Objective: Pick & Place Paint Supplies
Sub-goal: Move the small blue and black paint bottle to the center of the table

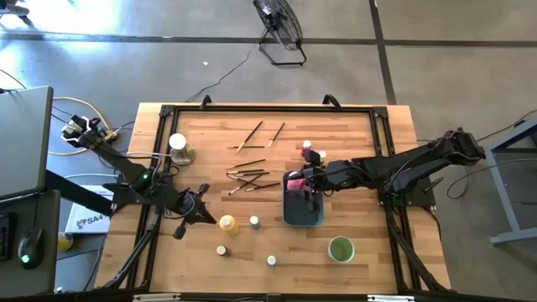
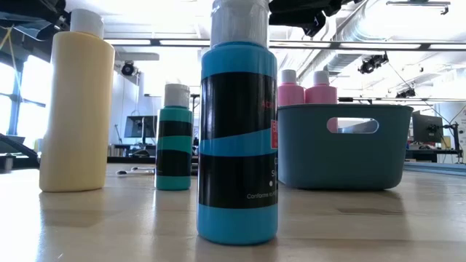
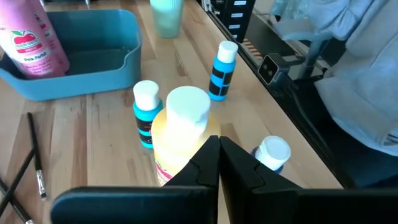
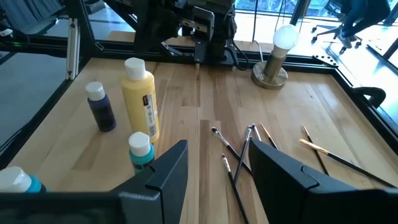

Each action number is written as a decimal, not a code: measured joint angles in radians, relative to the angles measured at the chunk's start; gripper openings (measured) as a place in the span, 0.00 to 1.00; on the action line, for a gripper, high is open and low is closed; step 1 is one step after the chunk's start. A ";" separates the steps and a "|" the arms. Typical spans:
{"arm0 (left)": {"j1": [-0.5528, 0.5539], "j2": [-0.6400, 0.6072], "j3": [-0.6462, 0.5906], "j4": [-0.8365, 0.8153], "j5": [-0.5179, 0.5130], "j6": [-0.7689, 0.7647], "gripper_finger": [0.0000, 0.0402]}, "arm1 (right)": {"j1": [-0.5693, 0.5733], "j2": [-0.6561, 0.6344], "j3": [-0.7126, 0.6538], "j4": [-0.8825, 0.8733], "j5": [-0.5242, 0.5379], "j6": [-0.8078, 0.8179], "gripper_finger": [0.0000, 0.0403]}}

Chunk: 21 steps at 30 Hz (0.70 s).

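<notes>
A yellow squeeze bottle [image 1: 227,223] stands on the wooden table near its left front. My left gripper [image 3: 219,148] is shut just short of it, on its left side [image 1: 206,215]; I cannot tell whether it touches. Small white-capped paint jars [image 3: 146,112] [image 3: 222,71] [image 3: 272,152] stand around the bottle. Two pink bottles are in the blue-grey tray [image 1: 302,214]. My right gripper [image 4: 217,168] hangs open and empty over the tray's far end [image 1: 307,183]. Thin paintbrushes [image 1: 250,176] lie loose at the table's middle.
Two more pink bottles [image 1: 307,149] [image 1: 321,156] stand beyond the tray. A green cup [image 1: 341,249] sits near the front right. A round white-topped object [image 1: 179,148] stands at the far left. Three more brushes [image 1: 252,134] [image 1: 277,132] lie toward the far edge.
</notes>
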 joint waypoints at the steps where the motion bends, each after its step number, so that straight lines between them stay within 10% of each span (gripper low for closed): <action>1: 0.000 0.000 0.000 0.000 -0.005 0.000 0.02 | 0.000 0.000 0.000 0.000 0.000 0.000 0.40; 21: 0.001 0.000 0.000 -0.025 -0.004 0.000 0.02 | 0.000 0.000 0.000 0.000 0.000 0.000 0.40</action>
